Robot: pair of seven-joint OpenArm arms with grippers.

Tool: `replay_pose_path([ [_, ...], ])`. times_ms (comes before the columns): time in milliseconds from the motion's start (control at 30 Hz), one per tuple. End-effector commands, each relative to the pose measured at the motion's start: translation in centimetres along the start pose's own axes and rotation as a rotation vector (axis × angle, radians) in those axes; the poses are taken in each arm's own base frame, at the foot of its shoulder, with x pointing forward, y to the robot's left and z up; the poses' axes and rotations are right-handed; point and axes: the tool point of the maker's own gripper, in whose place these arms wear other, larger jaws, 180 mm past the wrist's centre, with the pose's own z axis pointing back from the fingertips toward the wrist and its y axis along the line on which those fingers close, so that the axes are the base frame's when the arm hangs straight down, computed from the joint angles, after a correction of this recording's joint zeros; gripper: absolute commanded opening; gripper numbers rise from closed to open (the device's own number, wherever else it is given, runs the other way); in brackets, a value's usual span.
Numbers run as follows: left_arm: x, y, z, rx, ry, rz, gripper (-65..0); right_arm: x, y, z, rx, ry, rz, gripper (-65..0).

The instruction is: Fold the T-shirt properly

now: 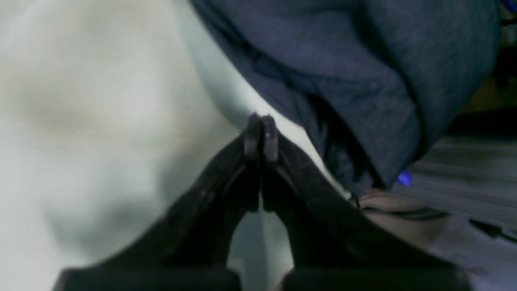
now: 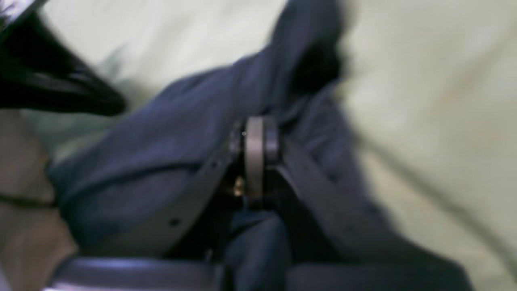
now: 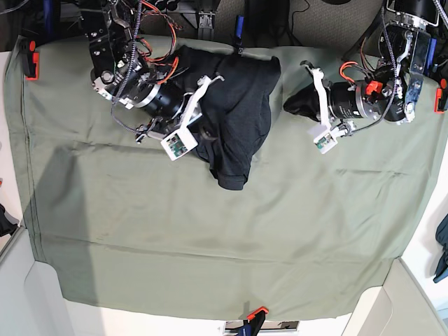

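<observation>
The table (image 3: 210, 252) is covered by a sage-green cloth (image 3: 140, 210) that hangs over the near edge and shows shallow creases. Orange clamps (image 3: 28, 59) pin the cloth at the far left corner, and another clamp (image 3: 255, 313) grips it at the middle of the near edge. Cables and dark equipment line the far side of the table; pale floor shows at the near corners. The T-shirt (image 3: 238, 112) lies bunched in a dark heap at the far centre of the table, between the two arms, with one lobe trailing toward the near side. The right hand (image 2: 254, 133) is held above the heap: in the right wrist view its fingers are pressed together with dark blue fabric lying below both of them, though blur hides whether a fold is pinched between the tips. The left hand (image 1: 261, 121) is held beside the T-shirt (image 1: 343, 81) above bare cloth; its fingers (image 1: 253, 139) meet at the tips with nothing between them, and the fabric edge lies just beside them, apart from the tips.
</observation>
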Motion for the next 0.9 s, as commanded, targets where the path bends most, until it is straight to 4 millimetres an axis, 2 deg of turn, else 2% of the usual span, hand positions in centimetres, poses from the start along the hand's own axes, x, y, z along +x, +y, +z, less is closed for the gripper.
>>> replay_pose_path([
  [0, 1.8, 0.5, 1.3, 0.025, -0.056, -0.033, -65.0, 1.8, -1.0, 0.7, -0.038, -0.057, 0.001, -65.0],
  [100, 2.5, 1.1, 3.5, 0.088, -0.086, -0.054, -65.0, 2.3, -4.3, 2.2, -0.149, -0.064, -0.041, -65.0],
  [167, 2.2, 1.0, 4.7, 0.111, -0.085, -0.049, -65.0, 1.8, -6.5, 3.5, -0.218, -0.039, -0.072, -65.0],
  [267, 0.3, 0.0, 6.3, 0.124, -0.05, -0.022, -65.0, -0.1, -8.7, 5.9, -0.296, -0.011, -0.127, -65.0],
  [367, -2.7, -1.0, 7.9, 0.149, 0.006, 0.02, -65.0, -3.0, -9.2, 8.8, -0.336, 0.02, -0.184, -65.0],
  [500, -7.6, -1.8, 10.1, 0.181, 0.112, 0.112, -65.0, -6.4, -8.2, 12.0, -0.349, 0.066, -0.265, -65.0],
  [633, -12.4, -4.2, 11.8, 0.158, 0.24, 0.194, -65.0, -11.3, -6.4, 14.5, -0.35, 0.181, -0.358, -65.0],
  [767, -17.4, -7.9, 12.8, 0.106, 0.383, 0.279, -65.0, -16.5, -3.0, 16.9, -0.324, 0.329, -0.445, -65.0],
  [867, -21.2, -10.0, 12.5, 0.091, 0.465, 0.36, -65.0, -20.0, -0.2, 18.2, -0.275, 0.431, -0.543, -65.0],
])
